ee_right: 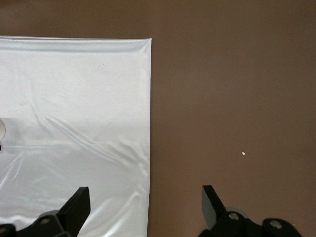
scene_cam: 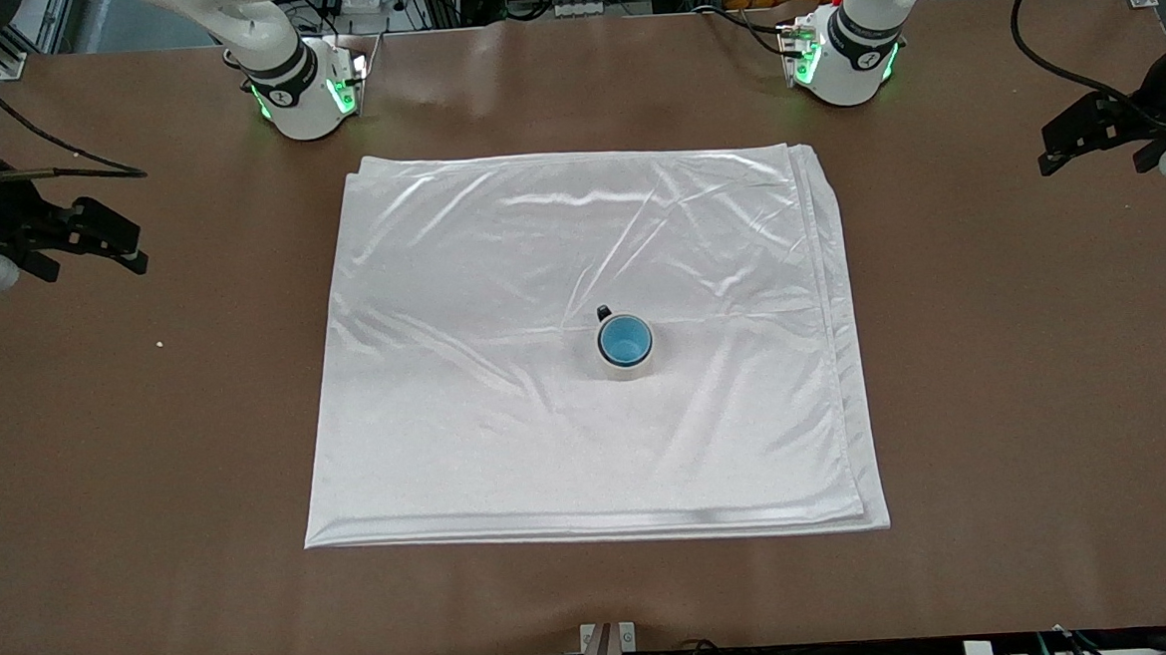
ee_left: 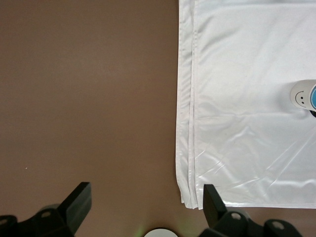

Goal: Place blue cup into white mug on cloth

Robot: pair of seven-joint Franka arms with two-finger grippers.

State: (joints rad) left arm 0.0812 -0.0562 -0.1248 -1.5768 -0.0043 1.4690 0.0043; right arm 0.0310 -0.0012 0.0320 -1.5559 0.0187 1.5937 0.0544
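**Blue cup seated inside white mug, on cloth**

The blue cup (scene_cam: 626, 340) stands upright inside the white mug (scene_cam: 626, 367), its bright blue interior facing up and only its rim and inside visible. The mug is cream-white, upright, with a dark handle pointing toward the robots' bases; dark dots show on its side (ee_left: 299, 97). It stands on the cloth (scene_cam: 507, 391), a large, shiny white, creased, roughly square piece, folded in layers and lying flat on the bench.

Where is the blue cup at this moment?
In the front view the blue cup sits inside the white mug, which stands on the cloth, slightly toward the left arm's end.
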